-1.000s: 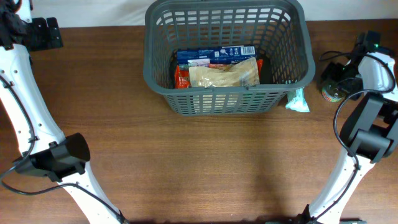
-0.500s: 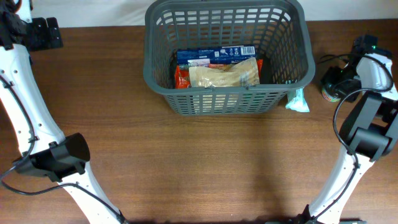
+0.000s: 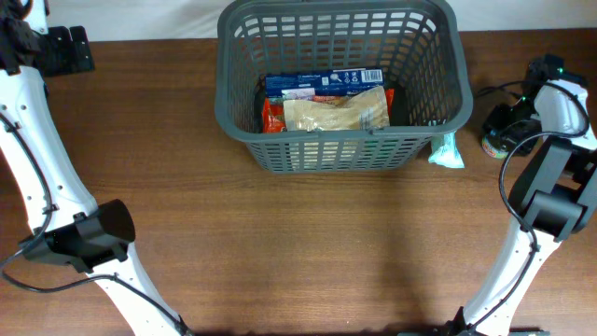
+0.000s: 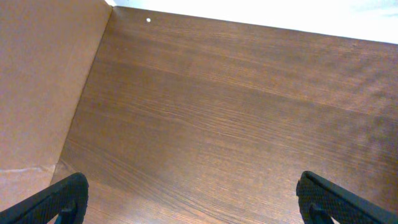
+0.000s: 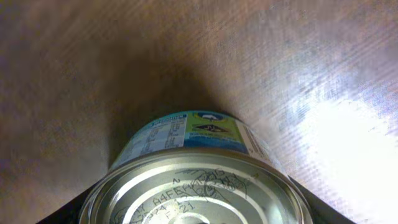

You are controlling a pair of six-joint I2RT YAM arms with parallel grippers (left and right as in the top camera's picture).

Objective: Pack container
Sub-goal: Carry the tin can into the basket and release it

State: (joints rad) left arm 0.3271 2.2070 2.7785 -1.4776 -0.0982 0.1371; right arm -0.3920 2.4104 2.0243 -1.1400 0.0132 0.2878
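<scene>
The container, a large dark grey basket (image 3: pixel 222 112), stands at the back middle of the table. It holds a blue box (image 3: pixel 322 82), a tan bag (image 3: pixel 336 110) and a red packet (image 3: pixel 270 117). A tin can (image 3: pixel 490 142) with a blue-green label stands on the table at the far right. My right gripper (image 3: pixel 511 119) is closed around it; in the right wrist view the can (image 5: pixel 186 134) fills the space between the fingers (image 5: pixel 196 208). My left gripper (image 3: pixel 70 49) is open and empty at the far back left, above bare wood (image 4: pixel 193 199).
A pale teal packet (image 3: pixel 448 149) lies on the table against the basket's front right corner. A brown wall (image 4: pixel 43 81) borders the table at the left. Black cables (image 3: pixel 494 86) run along the right arm.
The right gripper and the can have shifted slightly toward the front of the table. The left arm and the basket have not moved.
</scene>
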